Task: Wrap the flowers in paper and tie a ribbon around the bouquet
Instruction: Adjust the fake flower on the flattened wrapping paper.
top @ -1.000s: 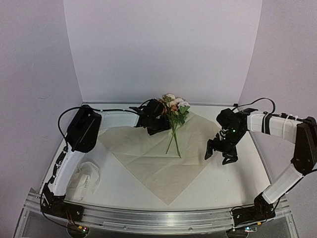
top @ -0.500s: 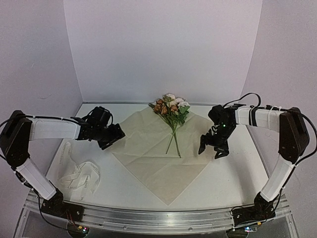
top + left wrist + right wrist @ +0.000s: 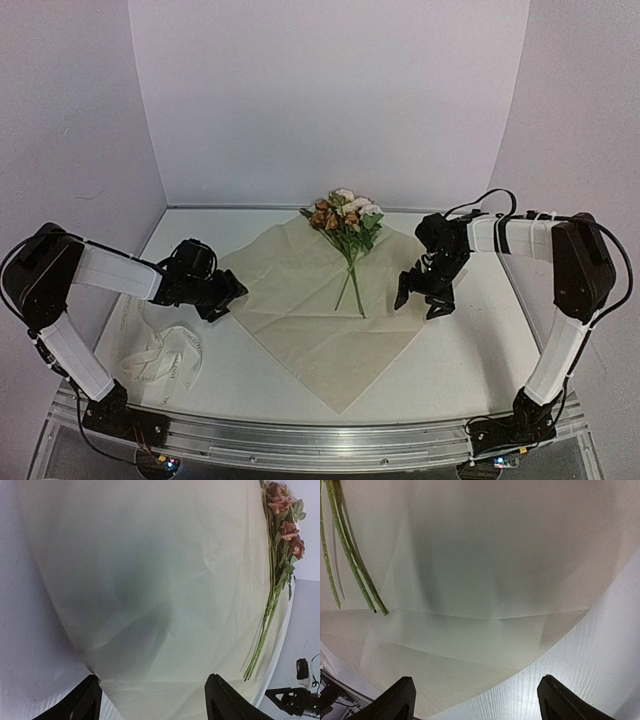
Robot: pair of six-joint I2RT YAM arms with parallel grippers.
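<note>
The flowers [image 3: 346, 222] lie on the flat tan paper [image 3: 300, 320], heads toward the back wall and green stems [image 3: 350, 565] pointing forward. The bouquet is in view. The cream ribbon [image 3: 160, 362] lies heaped on the table at the front left. My left gripper [image 3: 222, 300] hangs open low over the paper's left corner; in its wrist view its open fingers [image 3: 152, 680] frame the paper [image 3: 150, 580], with the flowers [image 3: 282, 540] at the right. My right gripper [image 3: 420, 298] is open over the paper's right corner, with paper edge [image 3: 485, 630] and bare table between its fingers [image 3: 476, 680].
The white table [image 3: 470, 360] is walled by pale panels at the back and both sides. A metal rail [image 3: 320, 445] carrying both arm bases runs along the near edge. The ribbon heap lies just in front of the left forearm.
The left arm left the flower heads, swung out left and came down by the paper's left corner. The right gripper moved left and lower, to the paper's right corner. Flowers and paper stayed put.
</note>
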